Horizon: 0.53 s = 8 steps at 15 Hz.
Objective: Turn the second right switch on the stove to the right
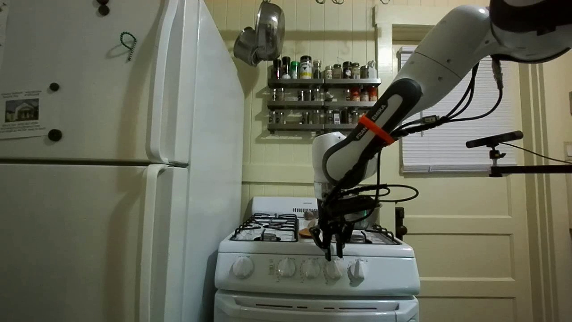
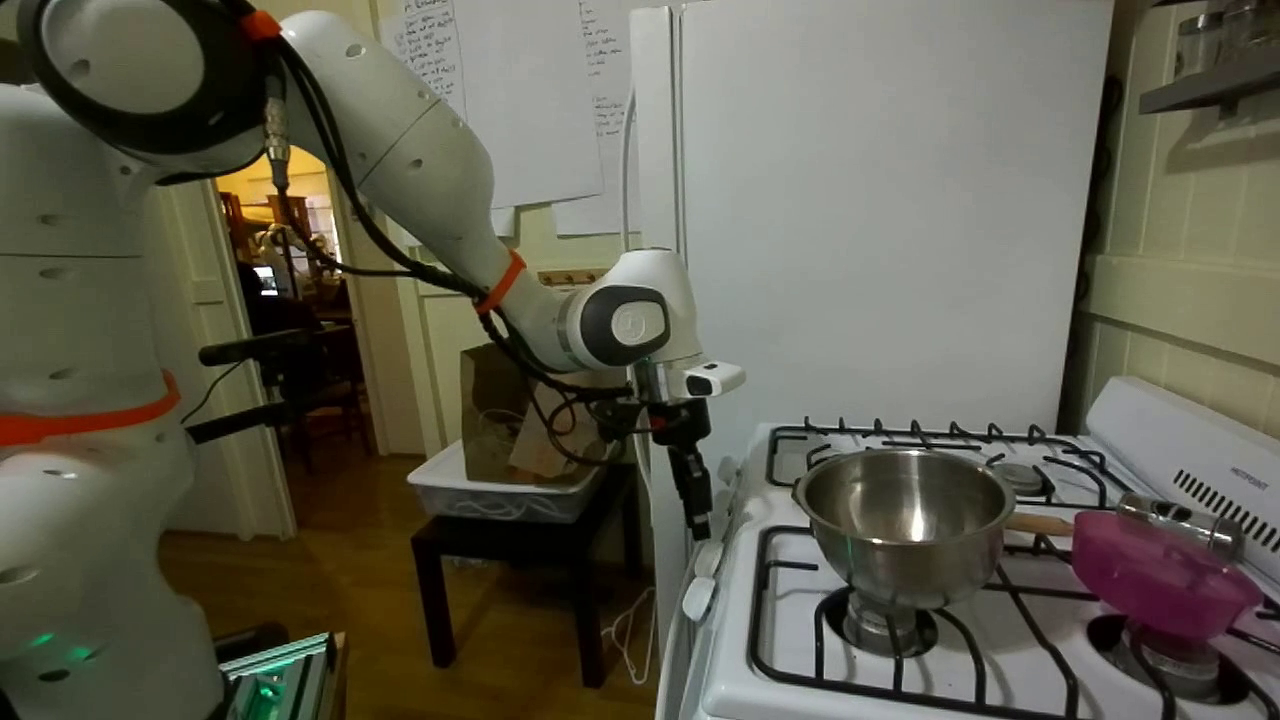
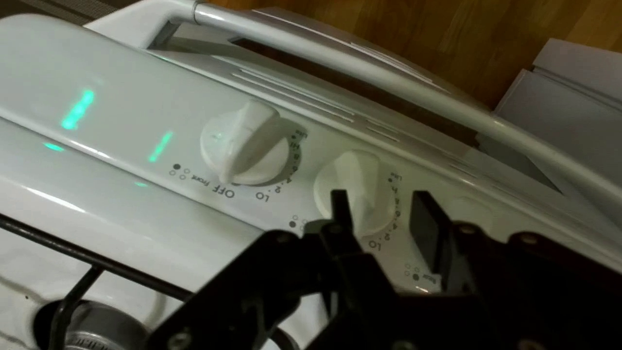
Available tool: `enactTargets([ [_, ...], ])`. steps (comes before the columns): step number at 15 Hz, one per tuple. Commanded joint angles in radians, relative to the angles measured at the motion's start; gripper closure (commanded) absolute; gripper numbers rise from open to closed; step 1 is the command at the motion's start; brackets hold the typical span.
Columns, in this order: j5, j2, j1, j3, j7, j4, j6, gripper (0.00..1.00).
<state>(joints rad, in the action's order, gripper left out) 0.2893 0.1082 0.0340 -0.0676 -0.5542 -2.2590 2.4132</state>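
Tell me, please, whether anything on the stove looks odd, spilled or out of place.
Two things: a pink bowl sits over a rear burner, odd if it is plastic, with a shiny cylinder lying sideways by its rim. Green streaks on the front panel look like reflected light rather than a spill.

Kitchen: stove [image 1: 313, 284] and refrigerator [image 1: 103, 188]
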Motion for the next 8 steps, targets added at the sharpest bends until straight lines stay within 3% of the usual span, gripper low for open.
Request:
enactTargets([
  [1, 0.028, 0.041, 0.031, 0.033, -0.066, 0.027, 0.014, 0.63],
  [6, 0.013, 0.062, 0.042, 0.055, -0.096, 0.037, -0.001, 0.53],
  [8, 0.003, 0.069, 0.046, 0.059, -0.104, 0.04, -0.006, 0.54],
])
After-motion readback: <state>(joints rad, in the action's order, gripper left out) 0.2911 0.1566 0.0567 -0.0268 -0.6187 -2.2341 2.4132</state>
